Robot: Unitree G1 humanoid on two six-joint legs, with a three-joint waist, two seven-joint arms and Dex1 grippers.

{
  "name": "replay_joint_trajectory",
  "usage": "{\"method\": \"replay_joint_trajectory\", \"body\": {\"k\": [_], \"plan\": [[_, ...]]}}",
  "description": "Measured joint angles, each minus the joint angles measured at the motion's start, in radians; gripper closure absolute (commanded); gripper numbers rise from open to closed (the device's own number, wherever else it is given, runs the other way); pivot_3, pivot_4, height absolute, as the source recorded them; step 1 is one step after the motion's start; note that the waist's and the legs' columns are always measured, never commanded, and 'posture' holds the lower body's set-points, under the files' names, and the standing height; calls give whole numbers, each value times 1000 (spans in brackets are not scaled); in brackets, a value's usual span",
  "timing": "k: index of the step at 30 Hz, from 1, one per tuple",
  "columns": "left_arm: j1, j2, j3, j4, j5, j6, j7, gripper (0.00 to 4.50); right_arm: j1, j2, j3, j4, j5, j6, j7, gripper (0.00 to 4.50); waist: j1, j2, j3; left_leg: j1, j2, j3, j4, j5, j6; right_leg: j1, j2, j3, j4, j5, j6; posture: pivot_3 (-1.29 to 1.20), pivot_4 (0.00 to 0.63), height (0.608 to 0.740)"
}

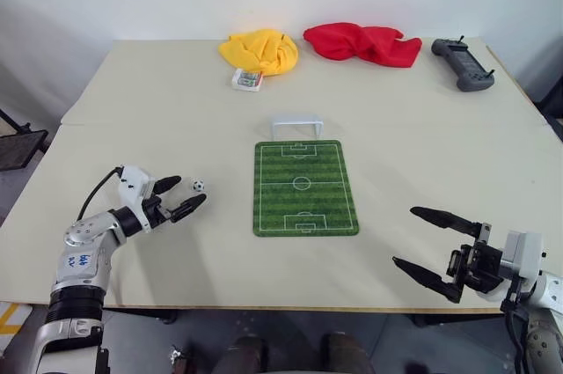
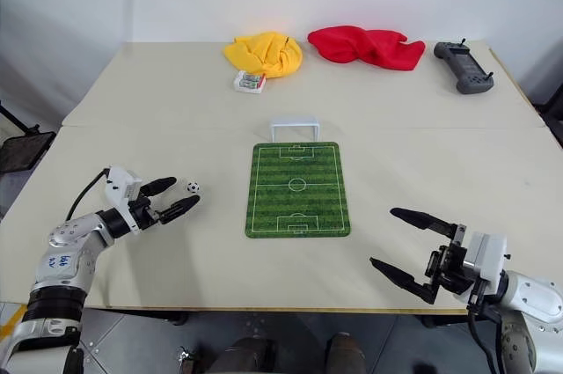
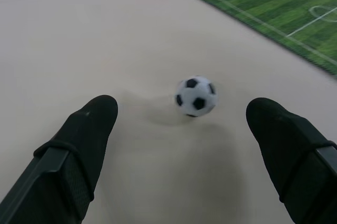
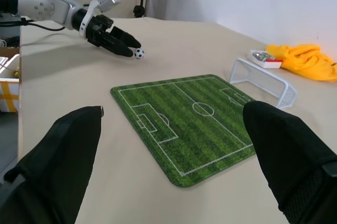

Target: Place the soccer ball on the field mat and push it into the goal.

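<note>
Two black fingers of the left gripper (image 1: 180, 196) stand spread wide in the head views, holding nothing, with the soccer ball (image 1: 199, 186) resting on the bare table (image 1: 132, 101) just past their tips, off the left side of the field mat (image 1: 304, 187). The goal (image 1: 296, 126) sits just beyond the mat's far short edge, mouth toward the pitch. Farther back lie a yellow cloth (image 1: 260, 49), a red cloth (image 1: 362, 42), a small white box (image 1: 247, 80) and a grey controller (image 1: 463, 64). The right gripper (image 1: 434, 246) hangs near the table's front edge, fingers parted and empty.

From the left wrist view, the ball (image 3: 196, 96) lies between the two fingers (image 3: 79, 145) and slightly ahead of them, touching neither; a corner of the mat (image 3: 274, 8) shows beyond.

From the right wrist view, that hand's own fingers (image 4: 63, 150) are wide apart over bare table, short of the mat, and the left gripper (image 4: 125, 47) is seen across the table beside the ball.

I judge the ball light, hard and smooth (it will likely roll away at a nudge), so the pads should close squarely across its middle, gently.
</note>
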Motion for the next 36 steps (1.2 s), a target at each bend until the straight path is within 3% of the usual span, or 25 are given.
{"method": "replay_joint_trajectory", "body": {"k": [8,11,21,31,36], "plan": [[-43,-31,-29,59,36,-35,3,55,16,17,8,-14,-7,0,-30,0,1,0,0,0,1,3,-1,0,0,-4,2,3,2,0,0,0,150,740],[-48,-31,-29,63,43,-42,2,662,16,24,11,-14,-9,-1,-39,0,3,0,0,-1,1,4,-1,0,0,-4,2,4,2,0,0,0,150,740],[-50,-31,-59,58,61,-62,-40,3619,21,36,22,-17,-25,-3,-60,0,3,0,0,-1,1,5,-1,0,0,-5,2,5,3,0,0,0,150,740],[-69,-93,-92,-88,28,-45,-68,3642,14,27,7,53,-29,-57,-21,0,6,-1,0,-2,1,5,0,0,0,-5,2,6,3,1,0,0,150,740],[-195,-101,-250,-273,0,166,-165,3642,43,-97,-73,93,44,-16,101,0,9,-1,0,-3,0,6,1,0,1,-4,2,6,1,2,2,0,150,740]]}}
